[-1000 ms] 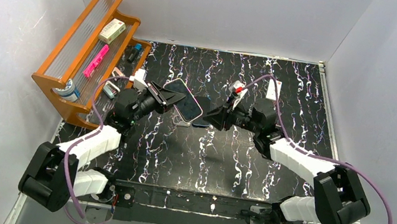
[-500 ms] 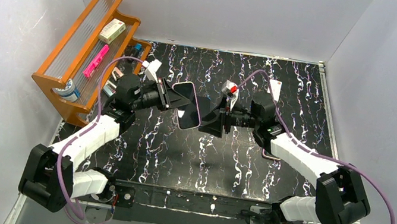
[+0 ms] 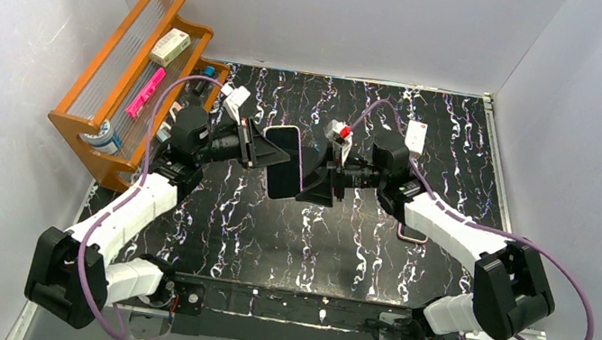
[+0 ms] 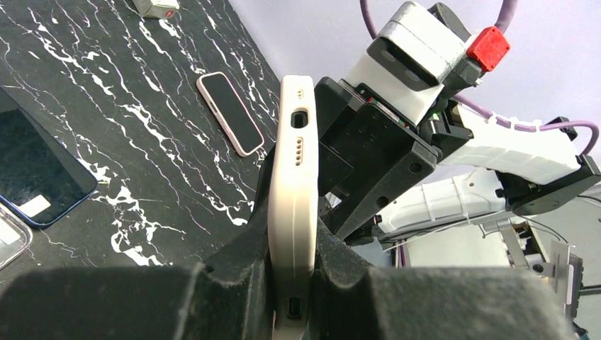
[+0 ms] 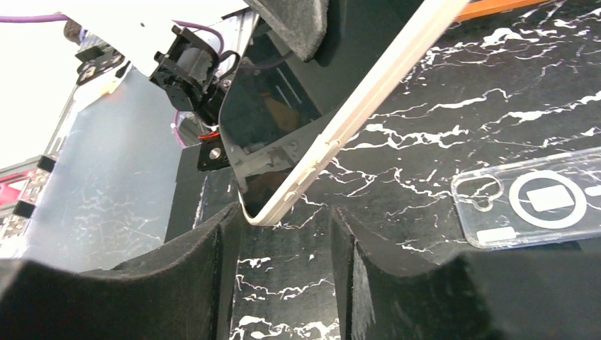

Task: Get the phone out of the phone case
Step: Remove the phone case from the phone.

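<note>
1. Works well above the black table [image 3: 359, 243], giving both arms room to turn and pull.
2. Clamps the left gripper [image 4: 294, 244] shut across front and back of the phone case [image 4: 296, 177], with the phone [image 5: 276, 134] seated inside and its screen turned toward the other arm, offering a free corner.
3. Holds the right gripper [image 5: 283, 241] with jaws apart, the case's lower corner just between them and seemingly touching neither pad; probably lined up to grab or pry there.
4. Leaves a clear spare case [image 5: 531, 202] flat on the table beside the right gripper, out of the way.
5. Compared with a second ago: carries the case higher and turned, dark screen still visible from above; has the right gripper nearer, jaws wider.
</note>
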### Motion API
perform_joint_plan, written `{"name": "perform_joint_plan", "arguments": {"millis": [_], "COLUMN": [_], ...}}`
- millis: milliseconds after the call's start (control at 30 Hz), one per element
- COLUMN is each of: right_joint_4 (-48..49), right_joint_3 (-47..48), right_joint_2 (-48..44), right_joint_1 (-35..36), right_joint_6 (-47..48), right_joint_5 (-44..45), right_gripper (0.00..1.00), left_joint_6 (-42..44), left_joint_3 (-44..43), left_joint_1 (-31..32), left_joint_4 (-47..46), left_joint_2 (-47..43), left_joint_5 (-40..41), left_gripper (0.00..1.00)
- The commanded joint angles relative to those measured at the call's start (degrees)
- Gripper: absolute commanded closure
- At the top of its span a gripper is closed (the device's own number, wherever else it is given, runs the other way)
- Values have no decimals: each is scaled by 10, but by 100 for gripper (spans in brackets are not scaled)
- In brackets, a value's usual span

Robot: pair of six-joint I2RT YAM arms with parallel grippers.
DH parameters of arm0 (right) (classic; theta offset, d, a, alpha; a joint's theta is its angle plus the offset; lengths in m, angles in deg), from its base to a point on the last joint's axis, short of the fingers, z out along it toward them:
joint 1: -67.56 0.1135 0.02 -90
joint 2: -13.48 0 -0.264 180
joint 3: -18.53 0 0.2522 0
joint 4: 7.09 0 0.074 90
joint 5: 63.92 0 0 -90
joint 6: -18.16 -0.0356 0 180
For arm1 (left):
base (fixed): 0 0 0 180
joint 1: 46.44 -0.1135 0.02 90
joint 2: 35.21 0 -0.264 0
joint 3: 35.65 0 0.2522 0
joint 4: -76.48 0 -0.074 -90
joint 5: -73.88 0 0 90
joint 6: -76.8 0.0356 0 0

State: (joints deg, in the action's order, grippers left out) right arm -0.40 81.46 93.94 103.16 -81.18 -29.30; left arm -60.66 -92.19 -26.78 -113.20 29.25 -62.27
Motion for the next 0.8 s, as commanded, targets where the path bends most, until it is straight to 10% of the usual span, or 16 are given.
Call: {"name": "perform_joint_plan", "arguments": {"millis": [0,533,767], "right_joint_4": [-12,-84,-160], "right_joint_3": [34,64,94], "right_joint_2": [5,21,21], "right_joint_1": [7,34,90], "right_joint_6": [25,153,294], "right_joint_5": [-28,-49,31], "right_gripper": [46,98,99], "left_joint_6": [9,-29,-48], "left_joint_3": [-32,-58,-66], "left_joint_1": [-2,-1,-1], "left_joint_4": [-21,-12,-10], "left_joint_2": [-24,-12,-5], "left_joint_5": [-47,-98,-107], "left_gripper": [100,100,100]}}
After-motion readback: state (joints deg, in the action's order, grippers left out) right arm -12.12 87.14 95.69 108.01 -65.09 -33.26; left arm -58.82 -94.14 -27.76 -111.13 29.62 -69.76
